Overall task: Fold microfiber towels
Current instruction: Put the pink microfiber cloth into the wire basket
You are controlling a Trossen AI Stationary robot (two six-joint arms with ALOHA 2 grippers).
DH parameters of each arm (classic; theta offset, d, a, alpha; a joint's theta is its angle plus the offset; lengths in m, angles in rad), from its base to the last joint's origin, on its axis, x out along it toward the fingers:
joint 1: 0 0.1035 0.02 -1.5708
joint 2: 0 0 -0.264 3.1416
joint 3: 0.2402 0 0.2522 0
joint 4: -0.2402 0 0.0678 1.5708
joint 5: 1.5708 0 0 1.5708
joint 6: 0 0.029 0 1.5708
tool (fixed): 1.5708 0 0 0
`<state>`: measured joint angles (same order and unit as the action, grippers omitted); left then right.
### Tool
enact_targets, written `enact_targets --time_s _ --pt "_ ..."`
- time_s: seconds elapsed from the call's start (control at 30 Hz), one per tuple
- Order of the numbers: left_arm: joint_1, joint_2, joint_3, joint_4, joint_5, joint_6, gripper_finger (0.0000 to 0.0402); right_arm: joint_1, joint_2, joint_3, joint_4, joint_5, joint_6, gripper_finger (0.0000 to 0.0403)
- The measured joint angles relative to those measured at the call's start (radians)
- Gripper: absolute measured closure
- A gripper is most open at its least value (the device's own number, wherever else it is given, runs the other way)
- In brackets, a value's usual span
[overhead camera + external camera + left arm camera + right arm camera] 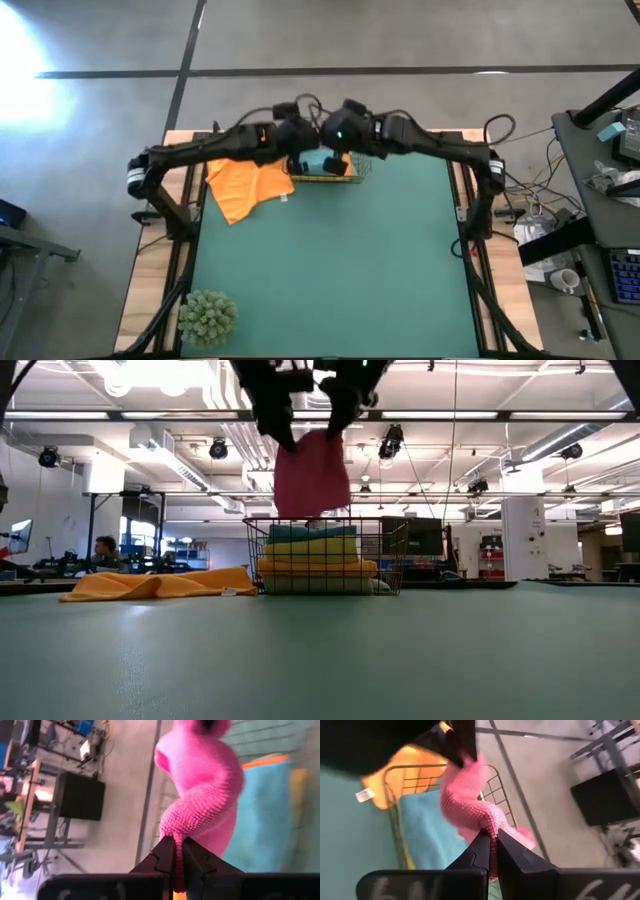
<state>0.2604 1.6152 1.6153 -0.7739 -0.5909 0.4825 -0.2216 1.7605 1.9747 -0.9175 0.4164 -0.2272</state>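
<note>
Both pincers, left (175,851) and right (491,845), pinch pink towel (311,475) above basket (325,555); probably spread corners apart, then lower flat.

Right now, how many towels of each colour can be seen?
Orange towels: 2, one spread out, one stacked
Pink towel: 1
Teal towel: 1
Yellow towel: 1
Pale olive towel: 1
Total: 6

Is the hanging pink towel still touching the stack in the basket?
Apart. The low view shows the pink towel hanging clear above the stacked towels in the wire basket.
</note>
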Motion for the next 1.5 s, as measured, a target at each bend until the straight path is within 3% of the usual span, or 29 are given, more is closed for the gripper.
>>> enact_targets --time_s 0.13,0.37,0.73,0.83,1.07,1.2,1.5 --pt "0.09 0.002 -0.021 0.053 0.05 0.054 0.04 -0.099 0.043 -0.001 0.009 -0.089 -0.033 0.0394" --pt "0.219 0.035 -0.025 0.135 0.241 0.064 0.04 -0.213 0.107 -0.003 0.062 -0.208 -0.11 0.0394" --pt "0.282 0.188 -0.025 0.249 0.243 0.213 0.04 -0.308 0.129 -0.003 0.13 -0.214 -0.205 0.0394" --pt "0.295 0.216 -0.024 0.277 0.216 0.243 0.04 -0.333 0.129 -0.006 0.131 -0.259 -0.207 0.0394" --pt "0.301 0.22 -0.025 0.241 0.19 0.259 0.04 -0.342 0.128 -0.063 0.129 -0.298 -0.179 0.0394" --pt "0.301 0.195 -0.025 0.175 0.19 0.258 0.04 -0.341 0.128 -0.106 0.114 -0.375 -0.135 0.0394" --pt "0.283 0.18 -0.027 0.081 0.306 0.255 0.04 -0.308 0.127 -0.118 0.032 -0.422 -0.113 0.0394"
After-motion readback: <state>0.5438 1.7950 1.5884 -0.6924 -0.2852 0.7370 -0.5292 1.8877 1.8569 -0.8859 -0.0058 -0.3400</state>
